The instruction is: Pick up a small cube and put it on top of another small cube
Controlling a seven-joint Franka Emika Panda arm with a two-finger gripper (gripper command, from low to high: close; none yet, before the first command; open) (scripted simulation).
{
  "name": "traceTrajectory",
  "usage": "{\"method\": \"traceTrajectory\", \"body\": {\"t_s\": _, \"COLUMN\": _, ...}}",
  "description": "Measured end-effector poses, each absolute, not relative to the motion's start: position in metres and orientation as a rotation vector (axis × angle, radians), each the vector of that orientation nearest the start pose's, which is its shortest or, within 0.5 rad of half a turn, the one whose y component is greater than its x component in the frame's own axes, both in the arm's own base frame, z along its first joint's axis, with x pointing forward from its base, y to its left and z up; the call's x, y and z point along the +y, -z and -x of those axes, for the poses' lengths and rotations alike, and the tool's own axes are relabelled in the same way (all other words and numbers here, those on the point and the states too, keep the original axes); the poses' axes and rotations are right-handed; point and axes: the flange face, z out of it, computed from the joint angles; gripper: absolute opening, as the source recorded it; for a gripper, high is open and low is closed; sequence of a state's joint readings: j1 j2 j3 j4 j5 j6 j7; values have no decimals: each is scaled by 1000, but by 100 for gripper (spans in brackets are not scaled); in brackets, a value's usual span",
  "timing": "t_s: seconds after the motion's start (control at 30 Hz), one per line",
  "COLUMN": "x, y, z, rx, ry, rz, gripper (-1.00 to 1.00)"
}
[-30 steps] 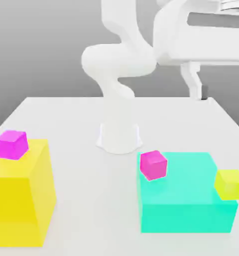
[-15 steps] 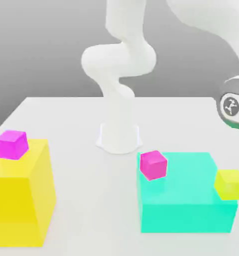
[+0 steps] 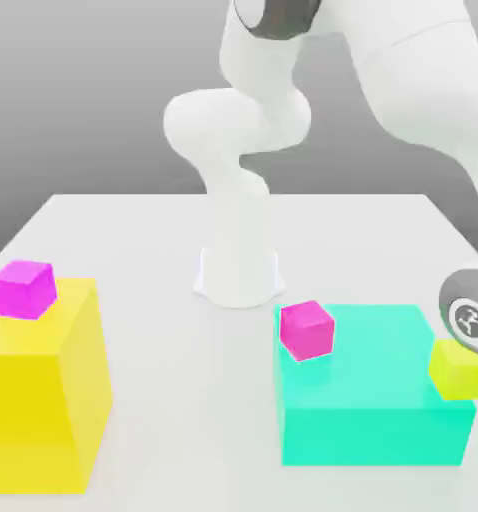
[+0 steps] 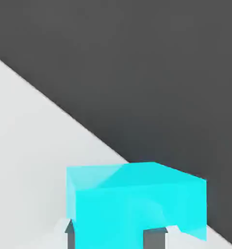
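Lowered end effector apparently straddles small cube.

A cyan block stands on the white table, just past two dark fingertips that are set apart with a gap between them. Beyond the table's edge lies plain dark grey background.
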State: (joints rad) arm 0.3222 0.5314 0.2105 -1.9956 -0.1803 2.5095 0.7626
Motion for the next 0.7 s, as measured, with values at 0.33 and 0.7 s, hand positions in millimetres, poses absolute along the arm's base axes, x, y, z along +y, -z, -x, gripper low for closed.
{"method": "traceTrajectory", "body": {"t_s": 0.33, "x": 234, "y": -288, "z": -480, "rx": 108, "ry": 27, "rz": 3179, "gripper": -100}}
{"method": "traceTrajectory", "body": {"t_s": 0.7, "x": 152, "y": -346, "z": -401, "rx": 54, "ry": 23, "rz": 3183, "gripper": -100}}
